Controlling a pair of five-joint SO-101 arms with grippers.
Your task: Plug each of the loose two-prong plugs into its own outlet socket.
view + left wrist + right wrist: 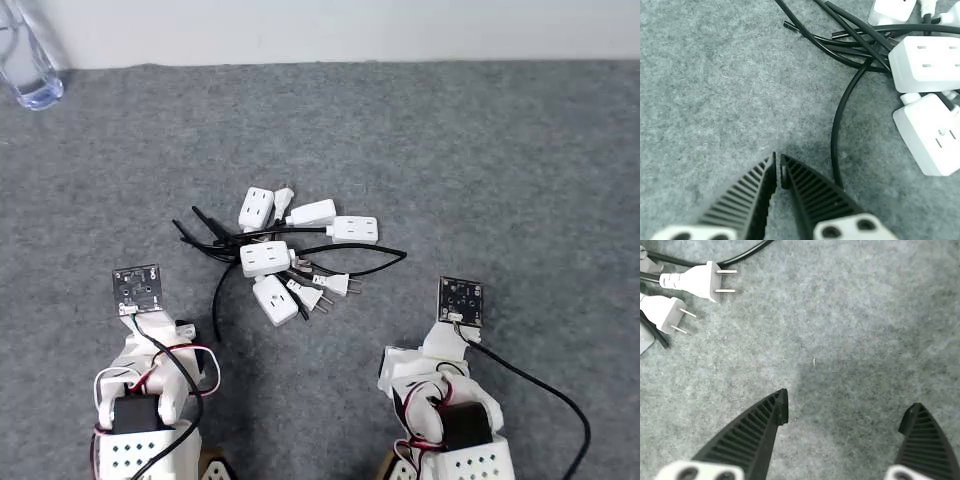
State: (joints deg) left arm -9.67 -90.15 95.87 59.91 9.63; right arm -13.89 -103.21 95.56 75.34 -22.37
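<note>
The sockets (265, 258) and plugs (335, 284) lie in one tangled heap mid-counter (480, 150), ahead of both arms. Black cords (218, 290) loop through and under them. Nothing looks plugged in yet. Two plugs show bare prongs in the right wrist view, one (702, 280) beside the other (662, 312), both flat on the counter.

The left gripper (778, 162) hovers low over bare counter with its fingers (810, 190) together and holding nothing. A cord curves just beside it, and two sockets (925, 57) sit beyond. The right gripper (849, 407) is empty, its fingers (755, 430) wide apart, near the two plugs but not at them.

The tangle is the main hazard. Because the cords cross, lifting one plug would probably drag its neighbours and could roll a socket face-down. The sockets are loose (nothing pins them), so pushing prongs in without the other gripper bracing the socket would likely just slide it away. A plug lying flat is also awkward to pinch. The fingers may catch the prongs or the cord instead of the body, and the plug could then twist so the prongs miss the slots. If the left gripper came down with its fingers together, it would shove the cord rather than grasp it.
</note>
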